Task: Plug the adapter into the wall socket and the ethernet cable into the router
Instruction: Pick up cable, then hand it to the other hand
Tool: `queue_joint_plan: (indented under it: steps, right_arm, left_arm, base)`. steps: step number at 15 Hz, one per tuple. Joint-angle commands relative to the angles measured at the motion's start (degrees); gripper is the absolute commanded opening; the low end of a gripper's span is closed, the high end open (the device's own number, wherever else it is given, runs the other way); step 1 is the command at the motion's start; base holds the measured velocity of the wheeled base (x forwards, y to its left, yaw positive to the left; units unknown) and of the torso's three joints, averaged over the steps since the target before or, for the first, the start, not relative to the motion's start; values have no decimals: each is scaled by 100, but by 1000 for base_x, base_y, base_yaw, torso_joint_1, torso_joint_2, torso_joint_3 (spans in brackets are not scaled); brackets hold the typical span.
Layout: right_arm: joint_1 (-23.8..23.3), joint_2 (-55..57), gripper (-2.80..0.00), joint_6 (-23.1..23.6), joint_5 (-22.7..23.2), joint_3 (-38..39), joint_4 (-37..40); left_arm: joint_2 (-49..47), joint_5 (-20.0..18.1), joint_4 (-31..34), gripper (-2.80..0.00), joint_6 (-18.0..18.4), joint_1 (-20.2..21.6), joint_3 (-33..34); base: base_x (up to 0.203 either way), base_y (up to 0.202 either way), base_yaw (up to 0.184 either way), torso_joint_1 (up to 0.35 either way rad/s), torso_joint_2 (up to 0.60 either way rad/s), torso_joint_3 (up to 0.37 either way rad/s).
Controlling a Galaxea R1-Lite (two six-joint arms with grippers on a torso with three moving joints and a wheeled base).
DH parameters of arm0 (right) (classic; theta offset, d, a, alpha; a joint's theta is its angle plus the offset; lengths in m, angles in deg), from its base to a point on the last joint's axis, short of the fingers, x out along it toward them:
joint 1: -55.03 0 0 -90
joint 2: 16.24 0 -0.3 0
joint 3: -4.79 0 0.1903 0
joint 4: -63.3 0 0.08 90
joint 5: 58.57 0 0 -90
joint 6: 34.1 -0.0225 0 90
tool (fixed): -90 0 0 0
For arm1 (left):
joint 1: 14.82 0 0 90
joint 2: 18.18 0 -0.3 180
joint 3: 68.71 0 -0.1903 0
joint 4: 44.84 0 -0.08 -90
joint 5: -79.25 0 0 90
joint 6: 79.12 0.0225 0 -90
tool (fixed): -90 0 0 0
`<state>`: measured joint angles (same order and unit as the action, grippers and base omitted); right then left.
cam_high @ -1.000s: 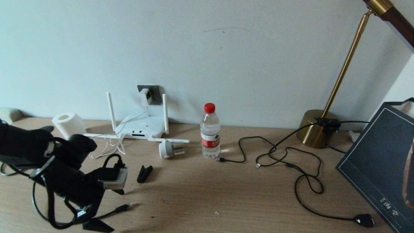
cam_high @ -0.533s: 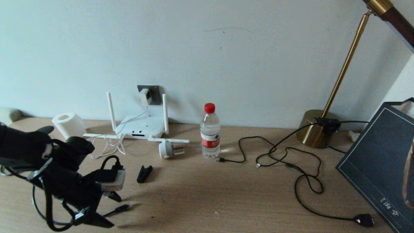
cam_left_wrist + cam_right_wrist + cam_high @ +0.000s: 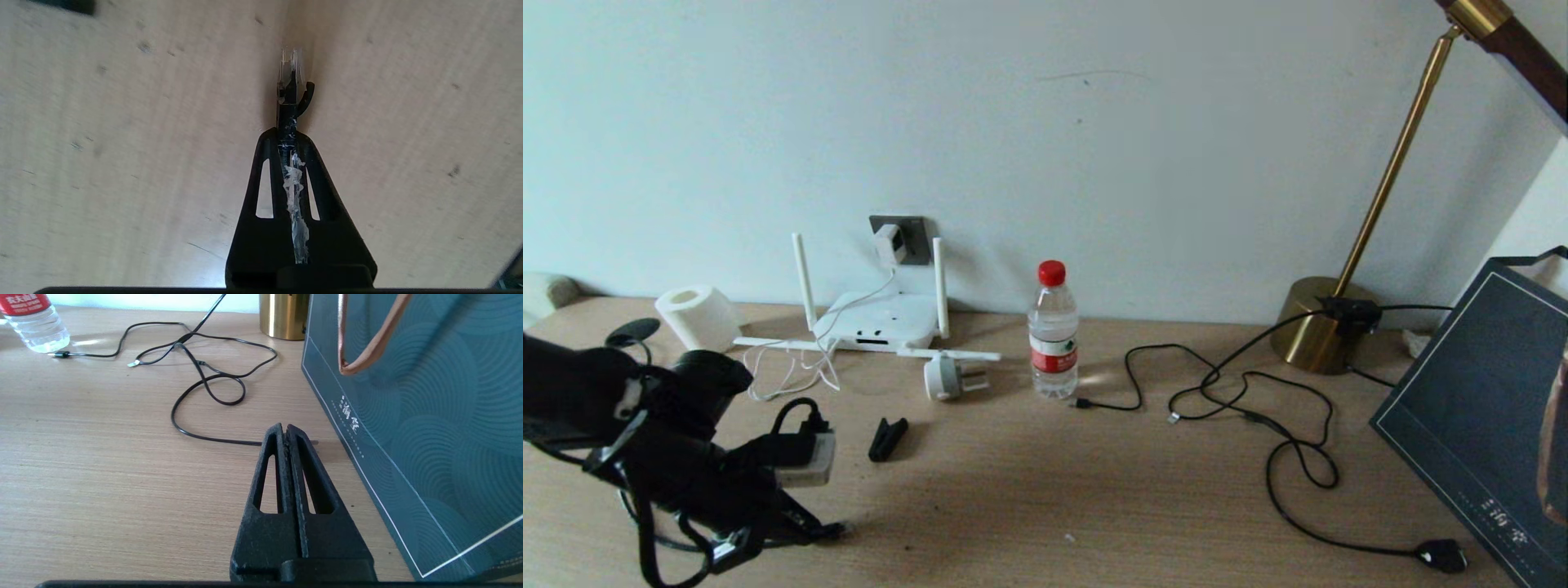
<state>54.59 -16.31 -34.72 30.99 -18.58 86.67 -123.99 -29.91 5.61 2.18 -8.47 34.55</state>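
My left gripper [image 3: 815, 531] is low over the front left of the table, shut on the black ethernet cable [image 3: 287, 110] just behind its tip. Its clear clip connector [image 3: 290, 65] pokes out past the fingertips [image 3: 270, 139], close above the wood. The white router [image 3: 882, 322] lies against the wall with two antennas up and two flat. Above it, the white cube adapter [image 3: 890, 242] sits in the dark grey wall socket [image 3: 915, 237], its thin white cord trailing down. My right gripper [image 3: 284, 428] is shut and empty, parked beside a dark bag.
On the table are a toilet roll [image 3: 697, 315], a round grey-white plug [image 3: 946, 377], a black clip [image 3: 887, 438], a water bottle [image 3: 1054, 331], thin black cords [image 3: 1258, 408] and a brass lamp base [image 3: 1319, 322]. A dark gift bag [image 3: 1486, 408] stands at the right.
My left gripper's fingers stood apart either side of the ethernet cable and have now closed on it. The left arm has sunk a little lower and leftward.
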Motion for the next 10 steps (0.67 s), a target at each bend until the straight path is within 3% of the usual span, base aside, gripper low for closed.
queue_joint_plan:
  steps: [1,5,8,10]
  right_arm:
    - [0,7,-280,1,0,0,0]
    - [0,7,-280,1,0,0,0]
    - [0,7,-280,1,0,0,0]
    - [0,7,-280,1,0,0,0]
  left_arm:
    - [260,-8,16,-280,44,37,118]
    - [1207,-233,24,-280,56,-136,72]
    - [2079,-367,7,-280,45,-618,-454]
    - [2613,-306,-334,-280,49,-852,-683]
  base:
    - [0,0,0,0,0,0]
    - [0,0,0,0,0,0]
    - [0,0,0,0,0,0]
    - [0,0,0,0,0,0]
